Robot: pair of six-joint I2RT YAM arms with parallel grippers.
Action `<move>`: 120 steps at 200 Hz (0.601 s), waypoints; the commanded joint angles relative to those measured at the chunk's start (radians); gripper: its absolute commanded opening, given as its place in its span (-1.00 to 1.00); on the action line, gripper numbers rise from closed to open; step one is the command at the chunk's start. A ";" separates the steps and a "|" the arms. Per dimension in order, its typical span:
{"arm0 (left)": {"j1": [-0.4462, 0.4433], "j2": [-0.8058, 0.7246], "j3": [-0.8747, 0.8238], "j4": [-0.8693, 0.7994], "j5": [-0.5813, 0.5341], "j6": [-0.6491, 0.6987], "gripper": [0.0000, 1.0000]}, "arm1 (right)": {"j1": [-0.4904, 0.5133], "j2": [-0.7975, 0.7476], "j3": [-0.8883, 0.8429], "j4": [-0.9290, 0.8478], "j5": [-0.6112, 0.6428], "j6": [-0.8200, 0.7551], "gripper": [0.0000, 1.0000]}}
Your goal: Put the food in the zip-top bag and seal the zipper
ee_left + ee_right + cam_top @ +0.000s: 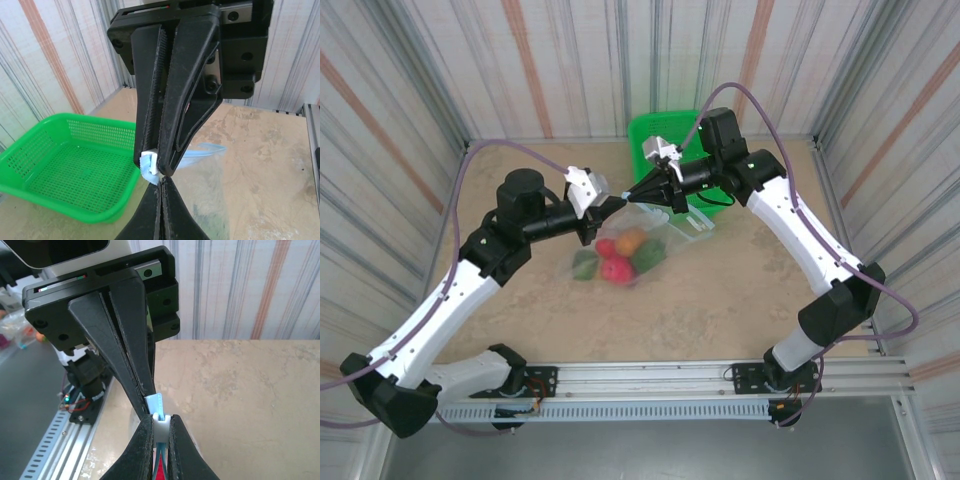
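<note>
— Pinching the zipper point(148, 167) from opposite sides, are they?
— Yes. The left pincer point(618, 203) and the right pincer point(634, 196) meet tip to tip above the table point(740, 290), each pressed together on the pale blue strip at the mouth of the zip-top bag point(665, 235).
— And the food point(617, 268)?
— Inside the bag: red, orange and green pieces bunched at its lower end, near the green basket point(660, 128) by the back wall.
</note>
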 commanded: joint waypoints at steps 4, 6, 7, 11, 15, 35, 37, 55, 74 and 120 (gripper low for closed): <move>0.006 -0.058 -0.058 0.144 0.000 -0.062 -1.00 | 0.008 -0.034 -0.038 0.026 0.082 0.031 -1.00; 0.006 -0.063 -0.063 0.153 -0.002 -0.066 -1.00 | 0.008 -0.035 -0.042 0.029 0.086 0.032 -1.00; 0.006 -0.064 -0.066 0.156 -0.003 -0.068 -1.00 | 0.008 -0.035 -0.044 0.031 0.088 0.034 -1.00; 0.007 -0.072 -0.076 0.167 -0.010 -0.072 -1.00 | 0.009 -0.039 -0.053 0.037 0.098 0.036 -1.00; 0.007 -0.078 -0.083 0.176 -0.017 -0.077 -1.00 | 0.008 -0.043 -0.061 0.045 0.105 0.040 -1.00; 0.012 -0.110 -0.109 0.192 -0.056 -0.089 -1.00 | 0.008 -0.061 -0.104 0.073 0.124 0.054 -1.00; 0.013 -0.113 -0.112 0.194 -0.058 -0.089 -1.00 | 0.008 -0.061 -0.107 0.075 0.125 0.054 -1.00; 0.026 -0.143 -0.132 0.211 -0.070 -0.105 -1.00 | 0.008 -0.073 -0.141 0.094 0.135 0.066 -1.00; 0.049 -0.173 -0.155 0.233 -0.071 -0.135 -1.00 | 0.012 -0.092 -0.189 0.130 0.180 0.081 -1.00; 0.122 -0.223 -0.216 0.265 -0.056 -0.200 -1.00 | 0.014 -0.145 -0.302 0.201 0.241 0.090 -1.00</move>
